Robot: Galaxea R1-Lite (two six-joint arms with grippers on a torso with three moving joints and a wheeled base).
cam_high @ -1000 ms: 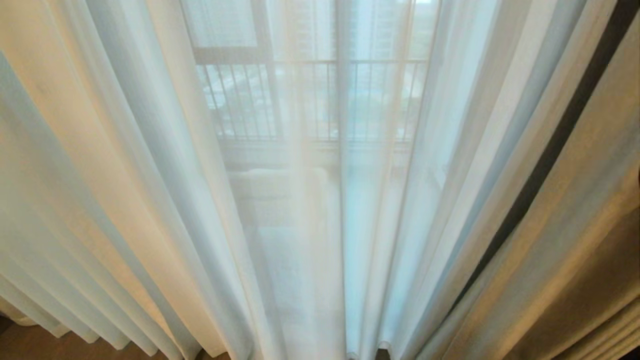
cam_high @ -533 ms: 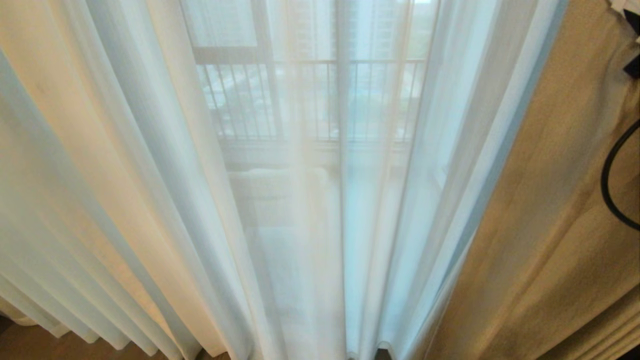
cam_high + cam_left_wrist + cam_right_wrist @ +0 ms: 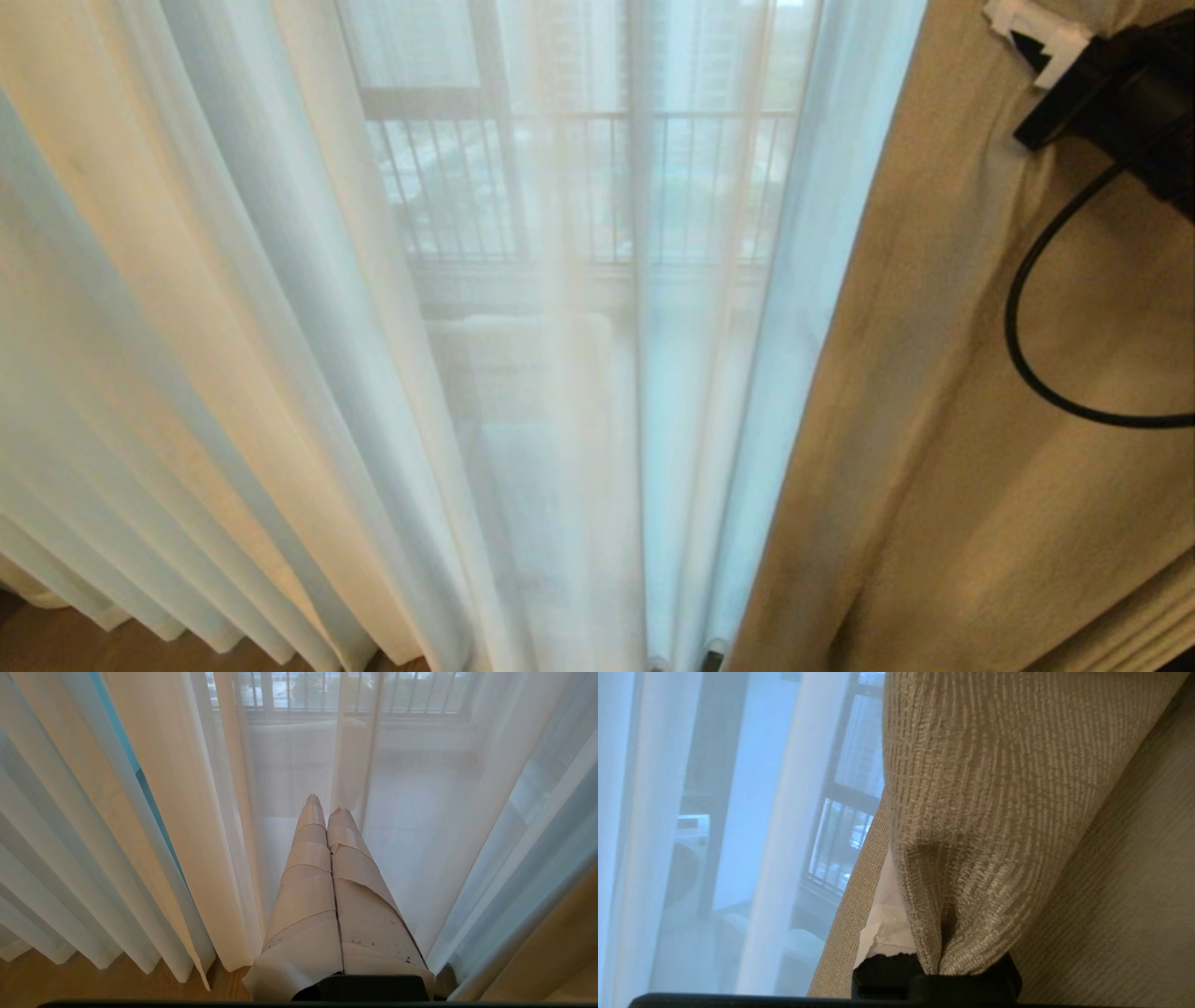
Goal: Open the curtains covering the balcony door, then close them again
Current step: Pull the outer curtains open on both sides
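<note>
The right gripper (image 3: 934, 961) was clenched on a fold of the thick beige drape (image 3: 980, 392), the cloth pinched between its taped fingers (image 3: 885, 933) and bulging outward just above them. In the head view this gripper sat at the upper right (a black cable (image 3: 1027, 345) looped below it), with the drape spread across the right side. The sheer white panels (image 3: 579, 373) hung to its left, the barred outer window (image 3: 579, 187) visible through them. The left gripper (image 3: 327, 809) was closed on nothing, its tips near the sheer fabric.
</note>
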